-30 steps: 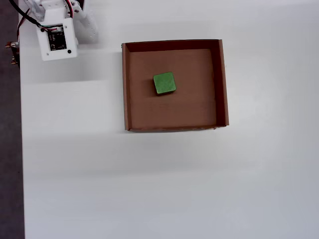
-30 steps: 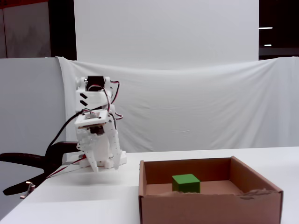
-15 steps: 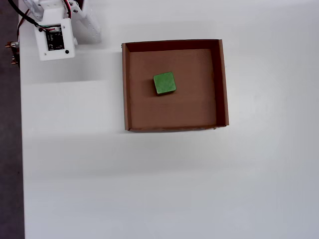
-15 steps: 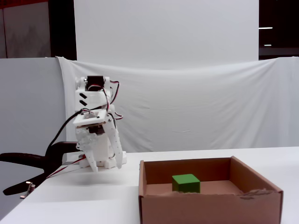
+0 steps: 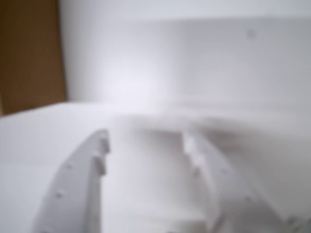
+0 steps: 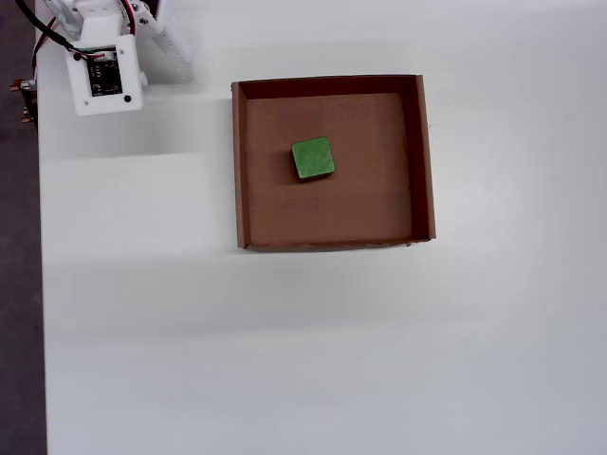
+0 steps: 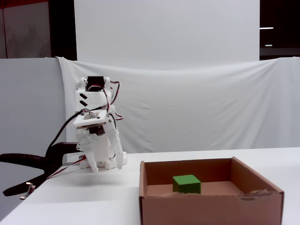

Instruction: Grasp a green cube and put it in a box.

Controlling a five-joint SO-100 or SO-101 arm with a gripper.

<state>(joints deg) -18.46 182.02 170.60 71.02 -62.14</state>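
The green cube [image 6: 313,158] lies flat on the bottom of the brown cardboard box [image 6: 424,161], a little left of its middle in the overhead view; the fixed view shows the green cube [image 7: 186,183] inside the box [image 7: 211,208] too. My gripper [image 7: 108,166] hangs folded back by the arm's base, well left of the box. In the blurred wrist view my gripper [image 5: 147,143] is open, with only white table between its fingers. A strip of the box [image 5: 29,53] shows at the upper left of that view.
The white arm [image 6: 104,76] sits at the table's top-left corner in the overhead view, next to the table's dark left edge [image 6: 19,284]. A black clamp [image 7: 28,161] and wires are beside the base. A white cloth [image 7: 197,108] hangs behind.
The arm has drawn back slightly toward its base, and one finger has swung a little outward. The cube and the box have not moved.
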